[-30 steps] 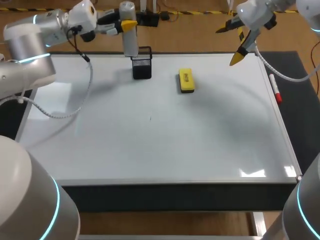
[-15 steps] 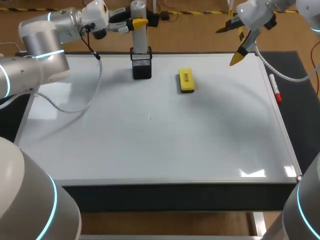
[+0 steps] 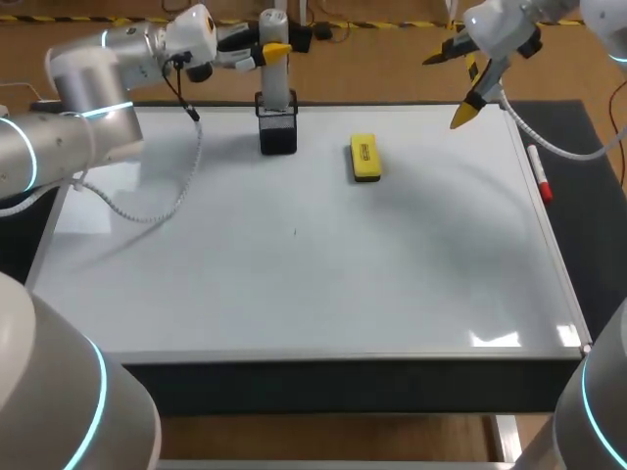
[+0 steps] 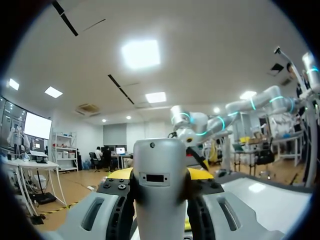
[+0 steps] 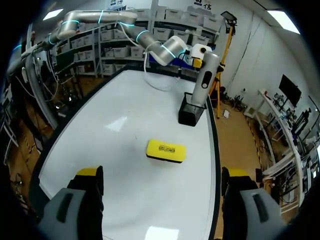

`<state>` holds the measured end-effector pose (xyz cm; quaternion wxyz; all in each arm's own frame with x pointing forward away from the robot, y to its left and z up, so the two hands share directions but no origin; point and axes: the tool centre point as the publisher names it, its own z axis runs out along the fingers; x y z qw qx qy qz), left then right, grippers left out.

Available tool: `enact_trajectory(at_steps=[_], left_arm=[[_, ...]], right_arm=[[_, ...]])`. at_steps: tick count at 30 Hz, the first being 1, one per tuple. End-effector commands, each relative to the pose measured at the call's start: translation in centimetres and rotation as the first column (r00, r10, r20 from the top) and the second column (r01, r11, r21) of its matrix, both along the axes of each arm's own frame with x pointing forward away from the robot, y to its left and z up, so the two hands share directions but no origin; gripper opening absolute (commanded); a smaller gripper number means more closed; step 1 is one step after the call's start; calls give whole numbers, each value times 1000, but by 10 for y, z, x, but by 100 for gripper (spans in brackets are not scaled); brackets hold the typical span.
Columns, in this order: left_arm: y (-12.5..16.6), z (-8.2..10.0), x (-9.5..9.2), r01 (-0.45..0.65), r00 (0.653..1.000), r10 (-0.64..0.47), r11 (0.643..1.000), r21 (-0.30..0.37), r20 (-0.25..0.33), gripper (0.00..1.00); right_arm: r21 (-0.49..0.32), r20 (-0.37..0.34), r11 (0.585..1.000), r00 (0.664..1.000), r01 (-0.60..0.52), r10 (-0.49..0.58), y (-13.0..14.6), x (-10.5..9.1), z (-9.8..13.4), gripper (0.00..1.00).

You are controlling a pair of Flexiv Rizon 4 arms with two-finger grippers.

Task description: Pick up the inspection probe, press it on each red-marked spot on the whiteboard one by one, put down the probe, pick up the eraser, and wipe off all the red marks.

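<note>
My left gripper (image 3: 266, 49) is shut on the grey inspection probe (image 3: 277, 69), which it holds upright with its lower end in the mouth of the black mesh holder (image 3: 278, 134) at the board's far edge. In the left wrist view the probe (image 4: 160, 190) fills the gap between the yellow-tipped fingers (image 4: 120, 174). The yellow eraser (image 3: 364, 157) lies on the whiteboard (image 3: 294, 294) to the right of the holder. My right gripper (image 3: 447, 90) hangs open above the far right corner, holding nothing. From the right wrist the eraser (image 5: 166, 151), holder (image 5: 191, 114) and probe (image 5: 204, 75) lie ahead of the gripper (image 5: 162, 177). I see no red marks.
A red-capped marker (image 3: 540, 174) lies along the board's right edge. A tiny dark speck (image 3: 294, 232) sits near the board's middle. The left arm's cable (image 3: 147, 211) droops over the board's left part.
The left arm has carried the probe rightward from beside the holder to over it; its lower end now sits in the holder's mouth. The right arm has stayed put.
</note>
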<state>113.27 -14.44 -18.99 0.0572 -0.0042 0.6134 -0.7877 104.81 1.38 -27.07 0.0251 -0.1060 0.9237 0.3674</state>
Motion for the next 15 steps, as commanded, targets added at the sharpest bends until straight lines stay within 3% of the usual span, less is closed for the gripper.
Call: enact_trajectory(at_steps=[1, 15], left_arm=[[0, -11, 4, 5, 1000, -5, 1000, -10, -1, 0], [-1, -38, 2, 15, 999, -15, 1000, -8, -45, 0]], right_arm=[[-5, -2, 1000, 1000, -2, 2, 0, 0, 1, 100], [-5, -2, 1000, 1000, -2, 2, 0, 0, 1, 100]])
